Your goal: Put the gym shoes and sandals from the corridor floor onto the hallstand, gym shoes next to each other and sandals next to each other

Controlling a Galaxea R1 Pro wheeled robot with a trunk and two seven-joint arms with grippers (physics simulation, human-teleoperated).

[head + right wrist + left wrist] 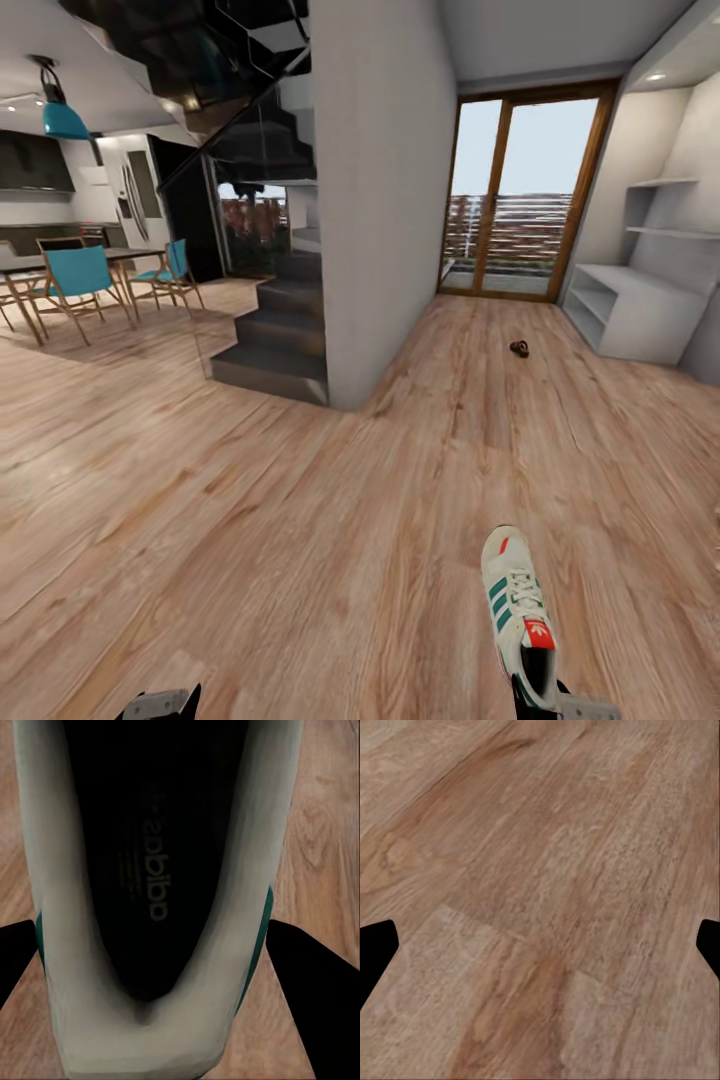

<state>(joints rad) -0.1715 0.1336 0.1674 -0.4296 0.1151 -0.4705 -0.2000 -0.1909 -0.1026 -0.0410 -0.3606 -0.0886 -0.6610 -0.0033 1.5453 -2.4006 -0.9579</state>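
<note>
One white gym shoe (pixel 517 610) with green stripes and a red tongue label hangs above the corridor floor (pixel 350 540), toe pointing away from me. My right gripper (pixel 560 706) is shut on its heel. In the right wrist view the gym shoe (pixel 161 870) sits between the two black fingers (pixel 311 979), its dark inside facing the camera. My left gripper (pixel 160 705) is open over bare planks, as the left wrist view shows between its fingertips (pixel 375 952). Far ahead a small brown sandal (pixel 519 348) lies on the floor before the pale hallstand (pixel 640 310); whether it is one or two is too small to tell.
A white wall block (pixel 385 200) with dark stairs (pixel 280 340) divides the corridor from a dining area with blue chairs (pixel 80 280). Wood-framed glass doors (pixel 520 190) close the corridor's far end. Floating shelves (pixel 665 205) hang above the hallstand.
</note>
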